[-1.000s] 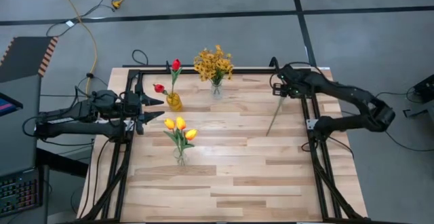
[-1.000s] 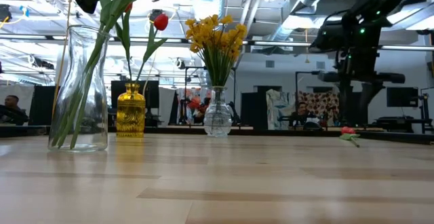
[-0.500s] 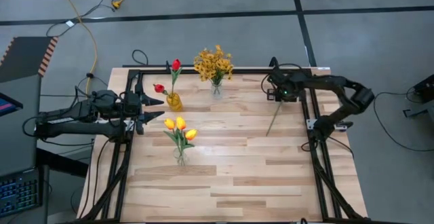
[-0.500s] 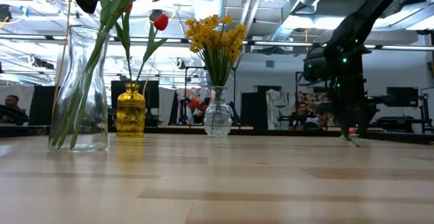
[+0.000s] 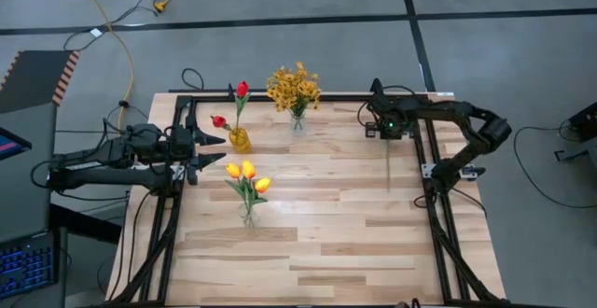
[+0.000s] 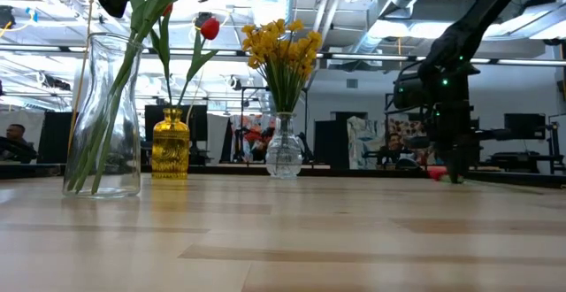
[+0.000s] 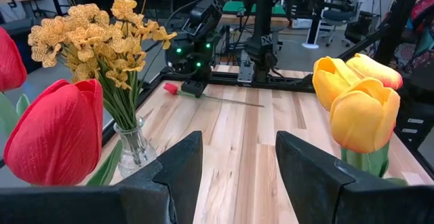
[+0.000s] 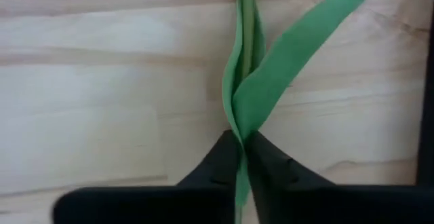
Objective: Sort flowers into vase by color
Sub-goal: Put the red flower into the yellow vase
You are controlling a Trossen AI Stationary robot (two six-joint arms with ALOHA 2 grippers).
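A red tulip with a long green stem [image 5: 388,166] lies on the wood table at the far right. Its red head [image 7: 171,87] is beside my right gripper [image 5: 386,133], which is shut on the stem. My left gripper [image 5: 207,149] waits open at the table's left edge, holding nothing. Its fingers point at the vases. A yellow glass vase [image 5: 240,140] holds two red tulips. A clear vase [image 5: 298,121] holds mustard-yellow blossoms. A second clear vase [image 5: 248,217] holds yellow-orange tulips. My right gripper pinches the tulip's stem [image 8: 239,139] between its two fingertips [image 8: 220,156], where the green leaves join it, close to the red head. The fingers come from above, pointing down, and lie across the stem. The stem runs level toward the table's near edge, low over the wood.
A black frame [image 5: 434,205] runs along the table's left, right and far edges. The three vases stand in the far left part of the table. Bare wood [image 5: 336,243] spreads over the near half. People and equipment show in the room beyond the far edge.
My right gripper has come down onto the tulip at the far right and shut on its stem. The arm's elbow has folded in toward the table. The stem's free end has swung from slanting toward the near left to pointing straight at the near edge.
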